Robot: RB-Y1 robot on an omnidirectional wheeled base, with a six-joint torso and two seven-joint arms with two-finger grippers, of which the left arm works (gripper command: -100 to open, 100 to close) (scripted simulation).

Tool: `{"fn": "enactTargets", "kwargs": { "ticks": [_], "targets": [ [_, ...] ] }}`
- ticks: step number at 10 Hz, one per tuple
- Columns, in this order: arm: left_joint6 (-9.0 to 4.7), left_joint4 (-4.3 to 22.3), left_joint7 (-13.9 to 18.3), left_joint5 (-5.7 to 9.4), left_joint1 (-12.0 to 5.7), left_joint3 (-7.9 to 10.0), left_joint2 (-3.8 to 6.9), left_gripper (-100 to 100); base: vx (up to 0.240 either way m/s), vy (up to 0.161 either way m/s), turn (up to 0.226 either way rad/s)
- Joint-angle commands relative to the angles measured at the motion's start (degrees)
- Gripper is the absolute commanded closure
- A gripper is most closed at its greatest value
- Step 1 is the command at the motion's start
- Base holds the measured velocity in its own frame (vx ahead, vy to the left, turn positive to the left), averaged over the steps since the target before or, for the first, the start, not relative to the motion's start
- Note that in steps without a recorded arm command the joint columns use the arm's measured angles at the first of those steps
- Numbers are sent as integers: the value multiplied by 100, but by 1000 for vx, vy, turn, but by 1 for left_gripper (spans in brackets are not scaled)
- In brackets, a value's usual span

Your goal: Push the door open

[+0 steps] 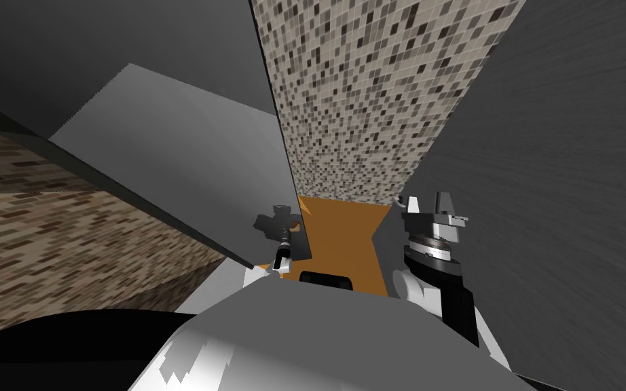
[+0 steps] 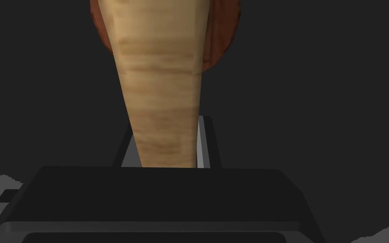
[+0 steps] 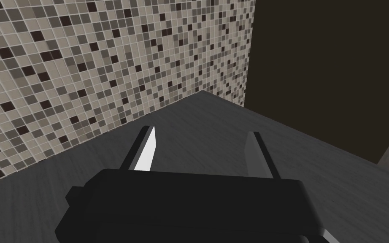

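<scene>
You have dim, uneven light, with no source in view and no glare. In the head view the door (image 1: 189, 170) shades from lighter to darker grey across its face, while the white parts of the robot are the brightest areas. That whole view is rolled, and straight edges splay toward its corners. In the left wrist view the handle (image 2: 160, 105) stands pale against a near-black surface. On the right gripper (image 3: 202, 133), one finger (image 3: 147, 154) shows white and the other grey.
</scene>
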Motion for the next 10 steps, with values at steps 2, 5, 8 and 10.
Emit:
{"fn": "enactTargets", "kwargs": {
  "ticks": [2, 5, 8, 10],
  "targets": [
    [-92, 93, -41, 88, -89, 184, 7, 100, 179, -57, 60],
    [-84, 105, -86, 175, -97, 350, -69, 100, 172, -74, 67],
    [-78, 115, -121, 240, -104, 476, -158, 100, 172, -69, 64],
    [-89, 127, -141, 296, -57, 586, -28, 100, 85, -5, 46]
  ]
}}
